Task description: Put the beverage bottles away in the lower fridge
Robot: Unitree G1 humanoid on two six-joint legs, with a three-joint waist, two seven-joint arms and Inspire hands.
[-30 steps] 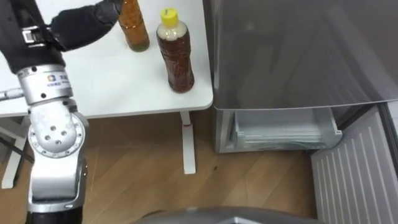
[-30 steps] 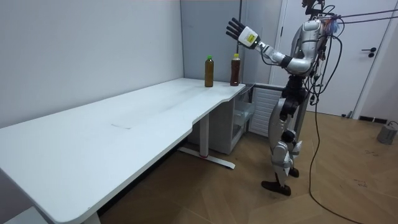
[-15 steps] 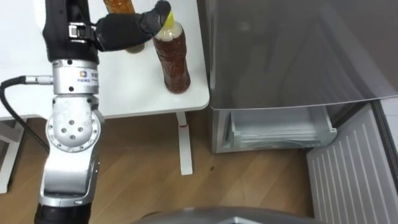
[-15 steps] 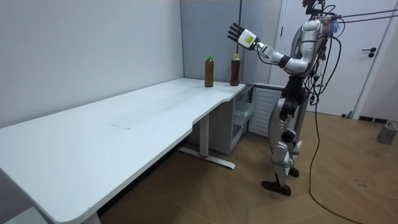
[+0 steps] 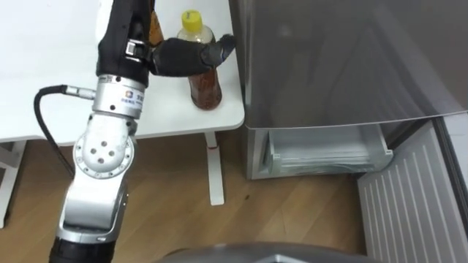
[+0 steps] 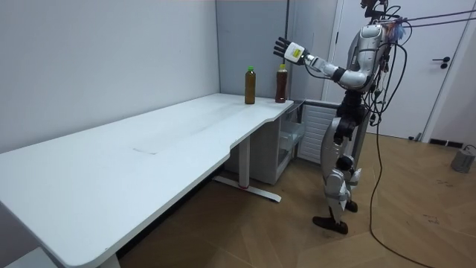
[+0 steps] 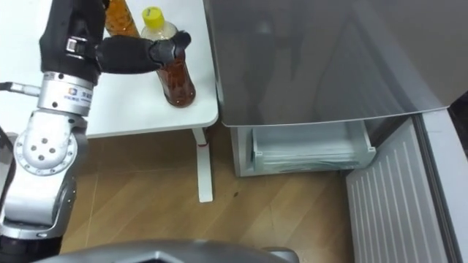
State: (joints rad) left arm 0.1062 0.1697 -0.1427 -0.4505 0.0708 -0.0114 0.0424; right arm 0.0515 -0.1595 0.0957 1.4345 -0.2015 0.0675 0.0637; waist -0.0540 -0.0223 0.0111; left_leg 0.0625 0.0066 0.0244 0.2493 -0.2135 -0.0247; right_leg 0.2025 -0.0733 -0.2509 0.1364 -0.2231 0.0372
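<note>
Left hand (image 5: 179,55): fingers (image 5: 223,47) are extended and slightly spread, not curled round anything. From the head camera they lie across the shoulder of the yellow-capped bottle (image 5: 205,86), with the tips past its fridge-side edge. The room view places the hand above the cap, clear of the bottle. Nothing is held.

Yellow-capped bottle: upright on the table (image 5: 44,95), near the corner closest to the fridge (image 5: 329,58). It holds a dark reddish-brown liquid.

Second bottle (image 7: 119,18): upright on the same table, just beside the first, on the side away from the fridge. From the head camera it is partly hidden behind the left forearm. In the room view it carries a green cap.

Both drinks are on the table; neither is in the fridge.

Fridge: grey cabinet directly beside the table end. The lower compartment is open, with a pale drawer (image 5: 329,152) visible inside. The lower door (image 5: 417,204) is swung out toward the robot's right.

Robot: standing upright on the wooden floor (image 5: 234,219), in front of the fridge and the table corner, left arm raised toward the bottles.
</note>
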